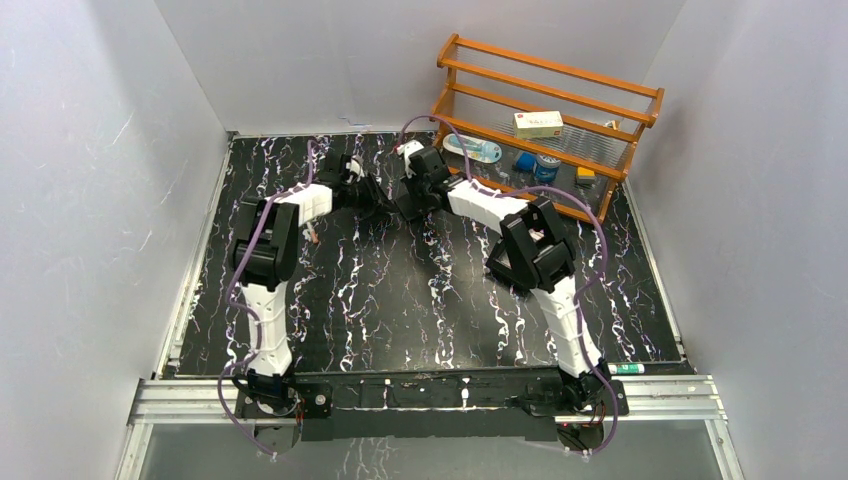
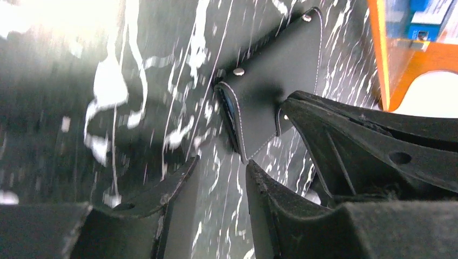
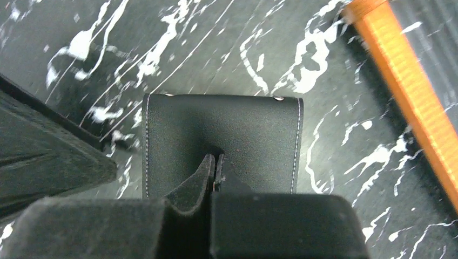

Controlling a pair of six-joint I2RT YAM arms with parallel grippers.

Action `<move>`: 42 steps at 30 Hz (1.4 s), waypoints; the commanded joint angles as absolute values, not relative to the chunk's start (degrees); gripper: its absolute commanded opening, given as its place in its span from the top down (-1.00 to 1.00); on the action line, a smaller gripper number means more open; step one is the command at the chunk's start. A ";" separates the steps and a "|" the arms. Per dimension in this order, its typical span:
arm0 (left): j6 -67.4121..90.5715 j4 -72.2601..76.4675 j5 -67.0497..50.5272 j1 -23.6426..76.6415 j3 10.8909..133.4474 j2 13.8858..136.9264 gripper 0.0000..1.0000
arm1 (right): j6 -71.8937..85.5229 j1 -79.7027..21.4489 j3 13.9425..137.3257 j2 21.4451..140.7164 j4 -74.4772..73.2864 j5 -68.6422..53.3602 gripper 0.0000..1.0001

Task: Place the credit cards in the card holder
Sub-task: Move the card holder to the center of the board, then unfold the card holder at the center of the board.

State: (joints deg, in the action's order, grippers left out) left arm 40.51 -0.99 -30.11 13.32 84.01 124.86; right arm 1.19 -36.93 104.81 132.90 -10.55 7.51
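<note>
Card holder (image 3: 221, 129) first: the right gripper (image 3: 215, 164) has its two fingers drawn together over the wallet's near edge, apparently pinching a thin flap or tab of it. The exact bite is hidden under the pads. The left gripper (image 2: 222, 162) stands narrowly parted with nothing between its fingers, just short of the wallet's corner.

The wallet lies closed and flat on the table (image 3: 345, 178), at the far middle, near the left end of the orange rack (image 3: 399, 81). A silvery-blue sliver of inner pocket shows along one side. No credit cards appear in any view.

I judge the wallet light and supple, its leather-like skin smooth enough to slide on the marbled top, and likely to flop open if lifted by one flap. Holding one cover down while the other arm takes the free edge looks the safer way.

No brand or lettering can be read on the wallet. The print on the rack's boxes is too small to make out.
</note>
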 commanded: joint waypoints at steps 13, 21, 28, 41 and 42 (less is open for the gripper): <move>34.54 -15.82 -27.23 16.89 64.65 92.93 0.22 | 4.29 -40.02 64.78 95.17 -2.66 -16.28 1.00; 27.90 -12.65 -34.12 22.34 56.67 87.14 0.03 | 9.37 -40.01 50.41 79.22 6.18 -20.03 1.00; 31.64 -3.62 -40.94 25.48 50.90 84.56 -0.12 | 9.80 -39.96 50.84 76.99 5.27 -21.53 1.00; 38.49 0.34 -32.93 26.36 42.90 84.41 -0.14 | 12.31 -39.99 48.29 74.71 7.42 -25.19 1.00; 40.20 1.98 -32.91 26.43 41.83 83.95 -0.11 | 13.10 -39.99 47.05 73.99 7.48 -24.89 1.00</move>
State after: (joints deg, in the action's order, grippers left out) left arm 35.03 -0.75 -34.59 26.17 45.19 86.65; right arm 10.87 -39.88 49.56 78.00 3.46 -22.72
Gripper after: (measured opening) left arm 0.582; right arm 0.017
